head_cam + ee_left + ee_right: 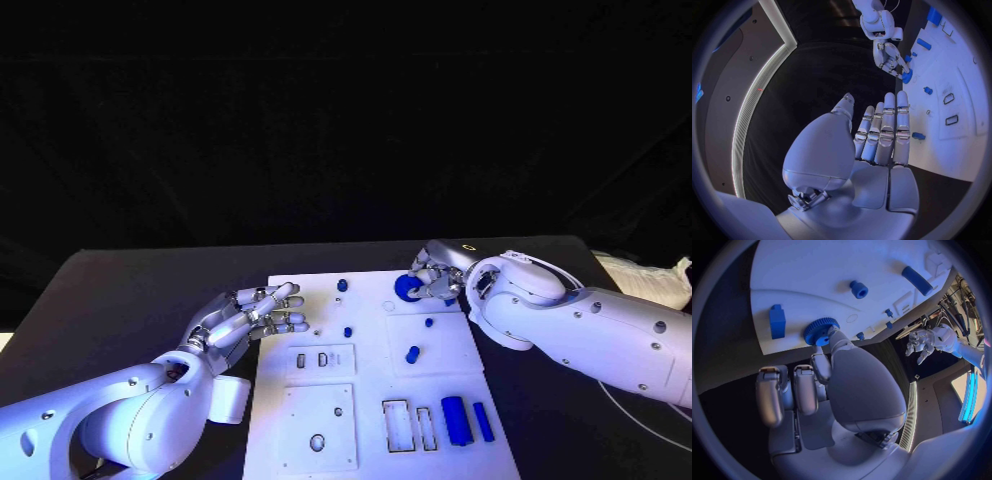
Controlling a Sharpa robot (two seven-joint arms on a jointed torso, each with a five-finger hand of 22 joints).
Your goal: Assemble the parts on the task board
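The white task board (368,400) lies in the middle of the table. At its far right corner my right hand (437,272) pinches a round blue toothed wheel (410,289) that sits on the board. In the right wrist view the thumb and a finger of the right hand (848,385) close on the wheel (820,331) at its rim. My left hand (254,318) hovers at the board's left edge with its fingers straight and apart, holding nothing. The left wrist view shows the left hand (882,140) flat and open.
Small blue pegs (343,285) (348,331) (428,322) (413,353) stand on the board's far half. Two long blue bars (454,420) (483,421) lie at its near right, beside empty slots (397,424). A blue block (777,321) sits close to the wheel.
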